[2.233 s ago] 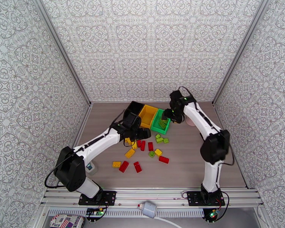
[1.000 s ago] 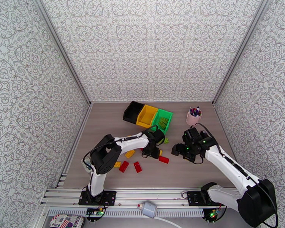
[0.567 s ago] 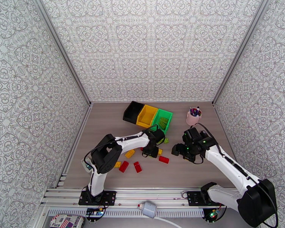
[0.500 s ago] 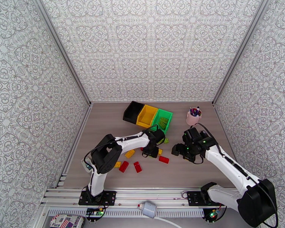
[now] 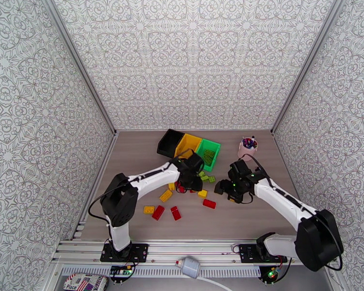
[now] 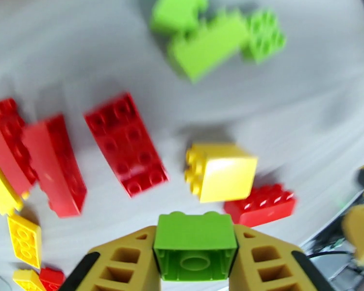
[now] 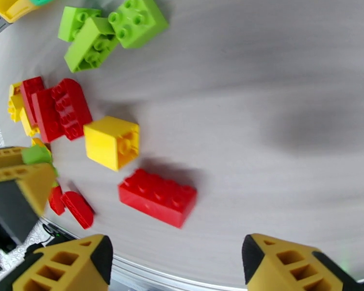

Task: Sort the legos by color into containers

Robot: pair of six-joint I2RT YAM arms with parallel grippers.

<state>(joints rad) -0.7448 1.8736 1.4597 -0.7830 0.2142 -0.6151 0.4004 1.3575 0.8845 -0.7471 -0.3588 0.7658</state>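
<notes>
In the left wrist view my left gripper [image 6: 195,253] is shut on a small light green lego [image 6: 195,234], held above the table. Below it lie red legos [image 6: 126,141], a yellow lego [image 6: 221,171] and several green legos [image 6: 211,37]. From the top view the left gripper [image 5: 184,183] hangs over the pile, in front of the black [image 5: 170,141], yellow [image 5: 188,146] and green [image 5: 208,153] containers. My right gripper [image 5: 222,186] stands open to the right of the pile. Its fingers [image 7: 60,265] frame a red lego [image 7: 157,197] and a yellow one [image 7: 112,141].
A pink cup of pens [image 5: 247,149] stands at the back right, behind the right arm. More loose legos lie nearer the front: yellow [image 5: 166,195], red [image 5: 158,212], red [image 5: 175,213] and red [image 5: 209,203]. Patterned walls enclose the table on three sides.
The left gripper has shut on the green lego and lifted it. The right gripper has shifted slightly toward the back and the pile.
</notes>
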